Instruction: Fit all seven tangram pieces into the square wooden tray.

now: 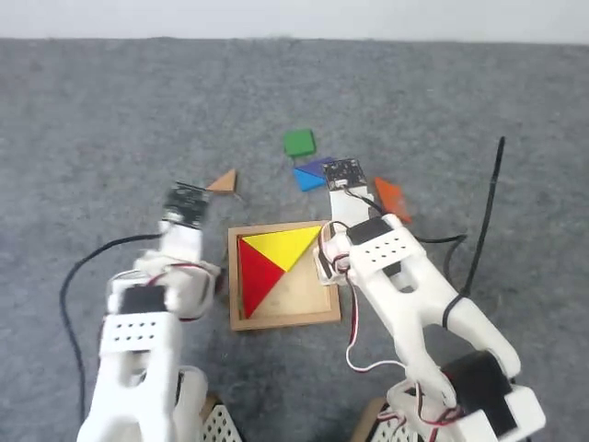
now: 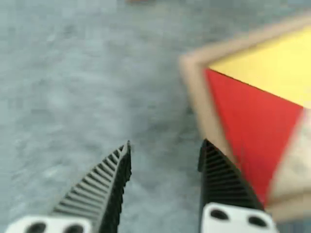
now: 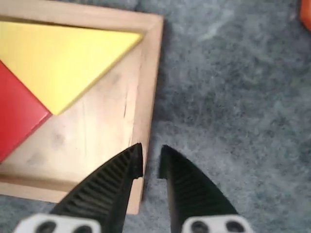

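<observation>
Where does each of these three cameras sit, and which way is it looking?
High view: fixed above, looking down on the grey mat, both white arms and the wooden tray.
Left wrist view: on the left arm, looking past its open jaws at mat beside the tray.
Right wrist view: on the right arm, looking past its narrowly parted jaws at the tray's rim.
Shared: all three show the yellow triangle and red triangle in the tray.

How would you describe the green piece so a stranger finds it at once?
Find the wooden tray between the arms. Beyond its far edge lie loose pieces. The green piece is farthest and square, unlike the blue triangle before it.
</observation>
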Action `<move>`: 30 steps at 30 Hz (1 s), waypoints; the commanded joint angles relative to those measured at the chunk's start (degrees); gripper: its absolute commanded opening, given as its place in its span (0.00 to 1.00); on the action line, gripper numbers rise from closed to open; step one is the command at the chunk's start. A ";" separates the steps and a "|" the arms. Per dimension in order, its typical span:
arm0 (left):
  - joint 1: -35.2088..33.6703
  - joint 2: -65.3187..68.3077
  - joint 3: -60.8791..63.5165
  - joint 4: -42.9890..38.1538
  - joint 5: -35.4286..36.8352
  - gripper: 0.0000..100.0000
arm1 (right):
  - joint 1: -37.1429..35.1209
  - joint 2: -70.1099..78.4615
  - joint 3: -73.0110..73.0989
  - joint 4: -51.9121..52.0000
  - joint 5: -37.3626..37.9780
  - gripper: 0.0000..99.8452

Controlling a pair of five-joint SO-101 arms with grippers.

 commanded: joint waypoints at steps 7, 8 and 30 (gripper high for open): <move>19.08 -0.79 -5.67 5.54 6.51 0.23 | 0.57 -3.03 -0.35 -0.92 0.62 0.04; 19.96 -0.79 -5.41 5.45 7.47 0.23 | 0.57 -2.95 -0.35 -0.92 0.62 0.04; 3.78 -0.70 -0.31 5.10 2.81 0.28 | 0.84 -2.42 0.88 -2.86 0.62 0.01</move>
